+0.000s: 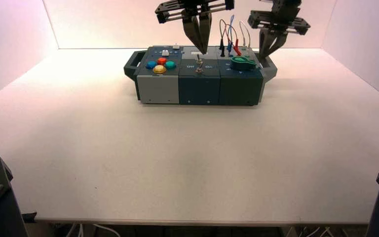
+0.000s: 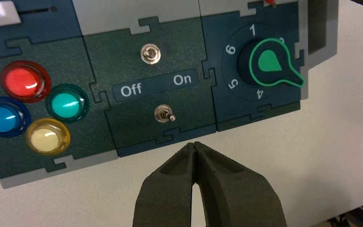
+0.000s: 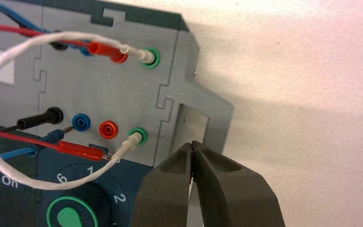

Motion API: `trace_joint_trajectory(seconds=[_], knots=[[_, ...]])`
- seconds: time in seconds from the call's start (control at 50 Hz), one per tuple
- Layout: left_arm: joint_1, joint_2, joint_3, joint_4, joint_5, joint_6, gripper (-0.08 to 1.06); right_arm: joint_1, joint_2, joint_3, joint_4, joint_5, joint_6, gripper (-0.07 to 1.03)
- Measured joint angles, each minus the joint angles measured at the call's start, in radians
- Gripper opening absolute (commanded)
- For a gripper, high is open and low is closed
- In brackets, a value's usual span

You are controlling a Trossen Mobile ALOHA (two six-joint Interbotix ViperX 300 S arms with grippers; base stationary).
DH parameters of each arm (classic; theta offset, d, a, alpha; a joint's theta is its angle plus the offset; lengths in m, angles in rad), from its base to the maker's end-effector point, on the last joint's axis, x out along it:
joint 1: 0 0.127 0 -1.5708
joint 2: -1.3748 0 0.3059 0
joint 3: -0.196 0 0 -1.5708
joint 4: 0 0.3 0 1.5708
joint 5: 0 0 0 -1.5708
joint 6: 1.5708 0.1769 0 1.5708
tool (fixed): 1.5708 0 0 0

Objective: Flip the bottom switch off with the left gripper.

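Observation:
The bottom switch (image 2: 163,114) is a tiny silver toggle in the box's dark middle panel, below the "Off" and "On" lettering. Its lever leans toward the On side. In the high view the bottom switch (image 1: 198,70) sits near the box's front edge. My left gripper (image 2: 194,144) is shut with nothing in it, its tips clear of the switch and seen just past the box's front edge. From above, the left gripper (image 1: 203,49) hangs over the middle panel without touching it. My right gripper (image 3: 192,143) is shut and empty, and the right gripper (image 1: 266,55) hovers by the box's right end.
A second silver toggle (image 2: 150,53) stands above the lettering. Red (image 2: 25,80), blue (image 2: 2,117), teal (image 2: 66,104) and yellow (image 2: 48,135) push buttons lie on the Off side. The green knob (image 2: 267,61) lies on the On side. Plugged wires (image 3: 38,142) loop over the grey socket panel.

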State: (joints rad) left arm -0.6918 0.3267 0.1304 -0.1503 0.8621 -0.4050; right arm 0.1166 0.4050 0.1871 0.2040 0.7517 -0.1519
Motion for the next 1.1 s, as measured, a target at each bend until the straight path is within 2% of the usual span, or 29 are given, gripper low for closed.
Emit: trace_joint_trajectory(seconds=[0.32,0.48,0.58,1.1], knots=[[-0.006,0.040,-0.006,0.005,0.000,0.002,-0.03,0.009,0.020,-0.002,-0.003,-0.009,0.002,-0.02],[-0.006,0.058,-0.009,0.035,-0.029,0.000,-0.03,0.011,0.018,0.000,-0.008,-0.009,0.002,-0.02],[-0.006,0.064,-0.012,0.041,-0.043,-0.002,-0.03,0.011,0.018,0.000,-0.009,-0.009,0.000,-0.02],[-0.006,0.098,-0.035,0.041,-0.048,-0.014,-0.03,0.011,0.018,0.000,-0.011,-0.014,0.000,-0.02]])
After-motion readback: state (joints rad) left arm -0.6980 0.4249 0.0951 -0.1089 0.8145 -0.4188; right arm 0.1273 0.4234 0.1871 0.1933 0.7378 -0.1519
